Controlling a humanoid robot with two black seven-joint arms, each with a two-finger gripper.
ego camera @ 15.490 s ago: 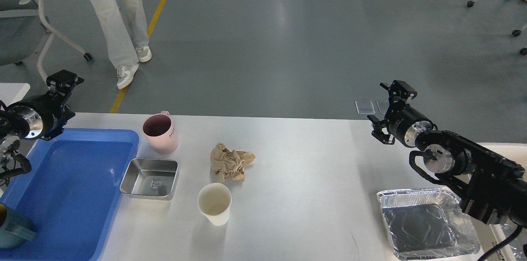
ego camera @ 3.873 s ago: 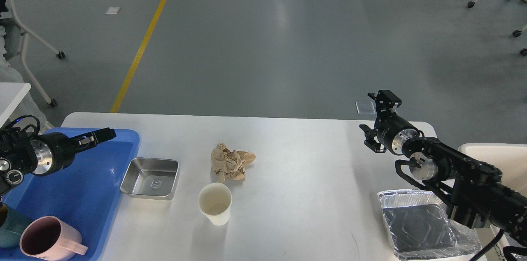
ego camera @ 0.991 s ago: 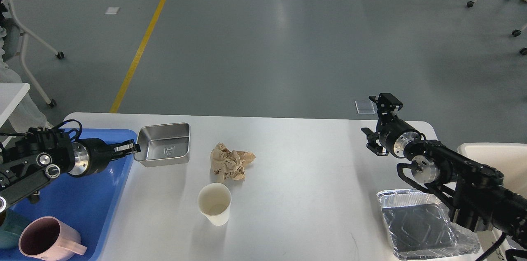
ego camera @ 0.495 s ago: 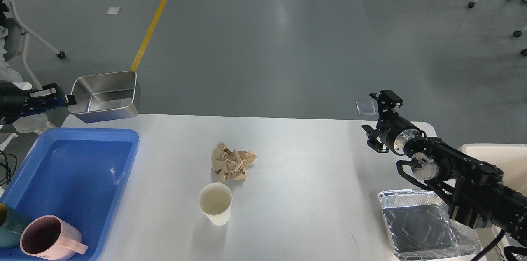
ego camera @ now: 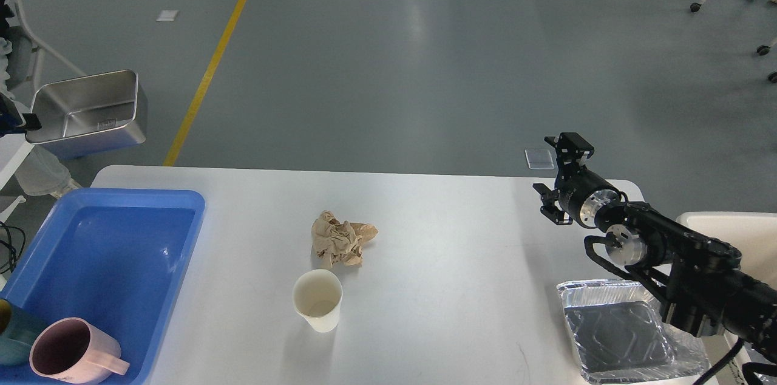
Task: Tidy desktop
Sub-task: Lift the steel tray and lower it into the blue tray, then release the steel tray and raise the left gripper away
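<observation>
Worktop, the big white one, fills the lower part of the view, and it is only partly tidy.

Nearest, at the left, the blue tray already has a pink mug in its near corner, with a dark teal cup beside it at the edge of the view. At the near right, a foil tray sits on the worktop's corner, partly under the right arm.

A little farther in, a white paper cup stands upright, and just behind it lies a crumpled brown paper. These two look like what is left to clear away. Nothing stands close around them, so the way to them looks open.

Farther back, the right pincer hangs over the far right edge of the worktop. It holds nothing, and it is open.

Farthest, high at the left, a steel pan is up in the air, off the worktop. The left pincer grips its left rim, though only a bit of it shows. The pan is not yet in the blue tray.
</observation>
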